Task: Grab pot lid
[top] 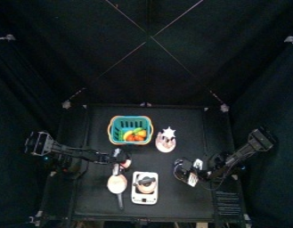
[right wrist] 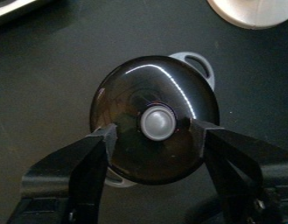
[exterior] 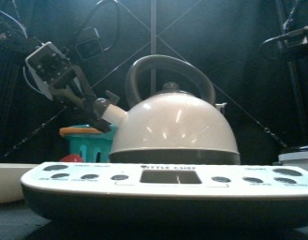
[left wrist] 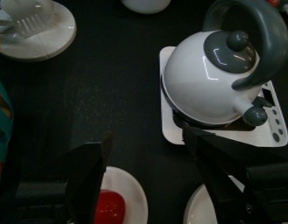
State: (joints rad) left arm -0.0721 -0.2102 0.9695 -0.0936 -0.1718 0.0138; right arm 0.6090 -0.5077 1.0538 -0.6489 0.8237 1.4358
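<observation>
The pot lid [right wrist: 158, 112] is dark glass with a round grey knob and rests on a pot with grey side handles [right wrist: 195, 61]. My right gripper [right wrist: 156, 134] hovers right over it, open, one jaw on each side of the knob and nothing held. In the top view that gripper [top: 192, 170] is at the table's front right. My left gripper [left wrist: 152, 166] is open and empty, close to a white kettle [left wrist: 219, 68]; in the top view it sits at the front left [top: 118, 161].
The kettle with its grey handle stands on a white base with buttons [exterior: 156, 183] at the front middle. A green basket [top: 131, 130] and a small white plate [top: 170, 139] are behind it. A white plate with something red [left wrist: 111, 206] lies by the left gripper.
</observation>
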